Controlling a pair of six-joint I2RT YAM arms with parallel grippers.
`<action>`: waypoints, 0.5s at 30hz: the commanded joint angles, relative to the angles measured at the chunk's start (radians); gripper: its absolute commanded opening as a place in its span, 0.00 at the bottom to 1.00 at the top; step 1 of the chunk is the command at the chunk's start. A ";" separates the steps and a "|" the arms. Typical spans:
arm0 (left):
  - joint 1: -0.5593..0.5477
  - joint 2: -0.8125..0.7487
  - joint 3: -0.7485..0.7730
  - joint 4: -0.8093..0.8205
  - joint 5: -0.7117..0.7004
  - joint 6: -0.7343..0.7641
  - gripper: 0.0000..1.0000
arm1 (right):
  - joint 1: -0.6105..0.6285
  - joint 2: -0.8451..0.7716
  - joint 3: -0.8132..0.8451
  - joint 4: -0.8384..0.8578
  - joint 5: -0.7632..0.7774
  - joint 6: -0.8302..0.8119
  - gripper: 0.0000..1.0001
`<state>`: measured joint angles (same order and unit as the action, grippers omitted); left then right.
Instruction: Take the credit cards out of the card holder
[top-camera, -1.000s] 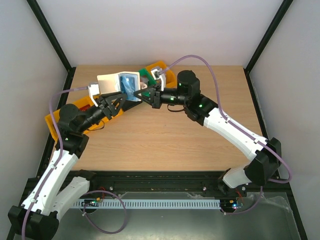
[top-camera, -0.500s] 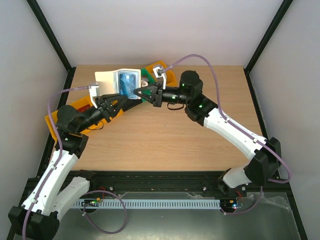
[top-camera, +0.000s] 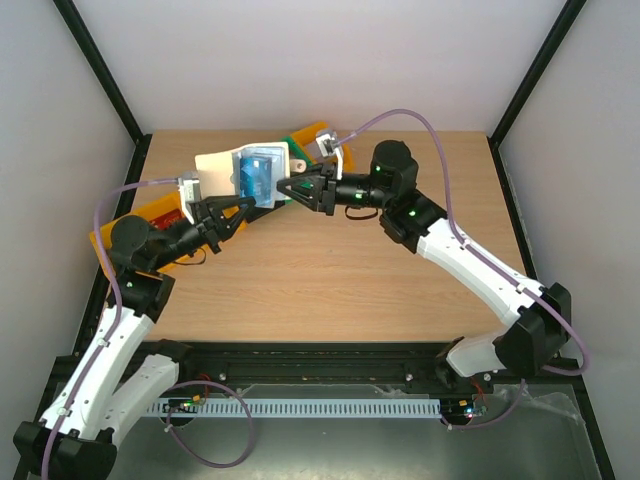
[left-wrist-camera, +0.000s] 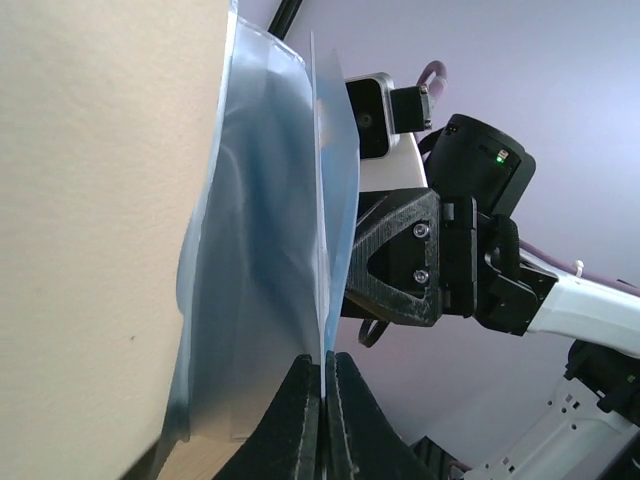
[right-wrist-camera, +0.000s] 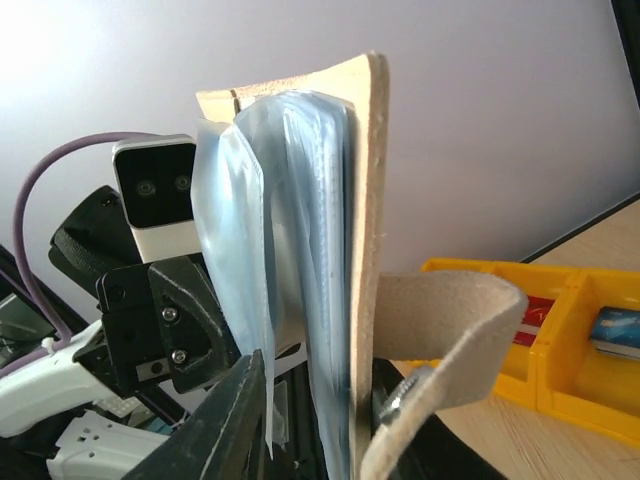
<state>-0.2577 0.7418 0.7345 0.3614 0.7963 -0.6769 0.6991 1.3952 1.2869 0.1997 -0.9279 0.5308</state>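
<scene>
Card holder (top-camera: 218, 165) aloft over the far left of the counter (top-camera: 340, 280), spread open between the two hands and well clear of the wood. Beige cover turned to the left, pale-blue clear sleeves (top-camera: 259, 173) fanned out toward the right. A blue credit card to be told apart from the sleeves in the top external view. Beige strap (right-wrist-camera: 450, 310) with a metal snap curling off the cover's edge, close up in the right wrist view. Left hand (left-wrist-camera: 322, 390) under the holder, fingers pressed together on one thin pale-blue leaf at the sleeves' lower edge; sleeve or card, impossible to say. Beige cover filling the left of that view, sleeves bulging just beside it. Right hand (top-camera: 285, 186) reaching in from the right, just beside the left one, fingers (right-wrist-camera: 245, 420) apart and straddling the holder's lower edge, with cover and sleeves standing upright between them; contact of either pad with the holder not discernible. Behind the holder, near the counter's far edge, yellow bin (top-camera: 320, 131) just beside a green bin (top-camera: 293, 146). In the right wrist view, yellow compartments holding a red-and-white item (right-wrist-camera: 535, 310) and a blue one (right-wrist-camera: 620, 330). Second bin, yellow-orange (top-camera: 106, 240), at the counter's left edge, partly under the left arm. Purple cables (top-camera: 400, 112) looping above both arms.
</scene>
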 joint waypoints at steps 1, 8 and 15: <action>-0.002 -0.002 0.002 0.042 0.019 0.005 0.02 | -0.005 -0.015 -0.004 0.054 -0.090 0.045 0.27; -0.003 0.017 0.008 0.073 0.030 -0.008 0.02 | 0.019 0.006 -0.010 0.132 -0.143 0.094 0.31; -0.001 0.008 0.027 0.019 0.034 0.033 0.02 | 0.004 0.005 -0.001 0.118 -0.087 0.088 0.02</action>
<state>-0.2588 0.7586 0.7345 0.4030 0.8192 -0.6792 0.7059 1.4044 1.2720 0.2726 -1.0103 0.6151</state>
